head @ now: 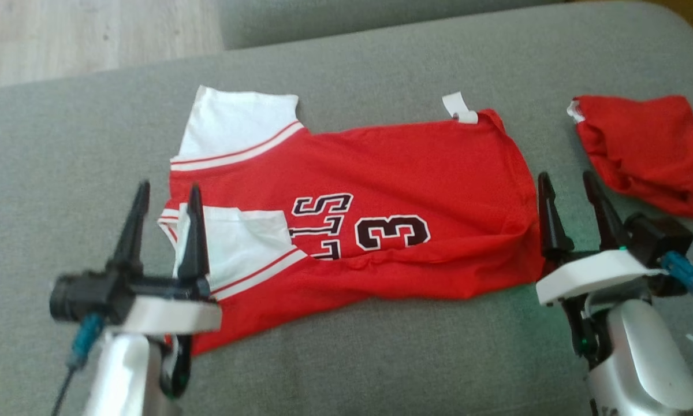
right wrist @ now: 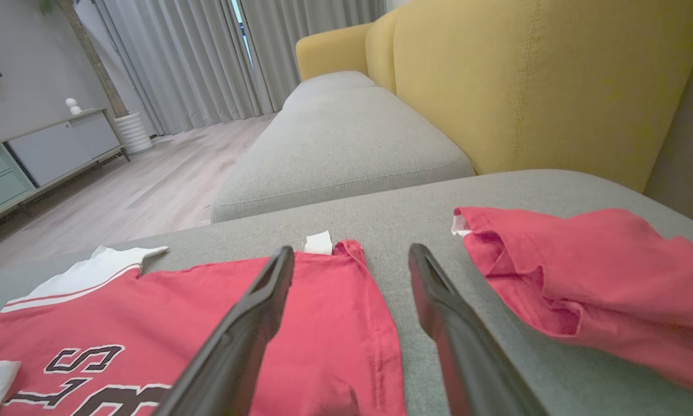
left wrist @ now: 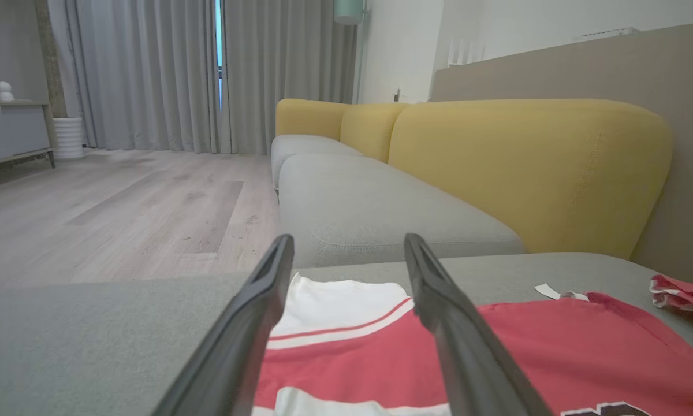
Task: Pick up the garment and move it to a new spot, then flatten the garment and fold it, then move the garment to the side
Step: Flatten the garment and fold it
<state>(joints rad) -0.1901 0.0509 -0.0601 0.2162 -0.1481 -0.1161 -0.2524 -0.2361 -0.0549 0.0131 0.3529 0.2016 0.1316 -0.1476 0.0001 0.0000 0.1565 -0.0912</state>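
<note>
**Red jersey laid sideways on the grey seat**

A red jersey (head: 381, 190) with white, red-striped sleeves is spread near the middle of the grey sofa seat (head: 381, 358). Black, white-edged lettering and a 3 are seen on it, turned sideways. Its long axis is laid left to right in the head view: sleeves toward the robot's left, hem (a white tag (head: 459, 108) at its far corner) toward the right. The near sleeve is folded over the body. The left gripper (head: 170, 188) is seen over that sleeve, the right gripper (head: 566, 176) just beside the hem. Both pairs of fingers are spread wide, and nothing is gripped. A second red garment (head: 647, 150) is bunched farther right.
</note>
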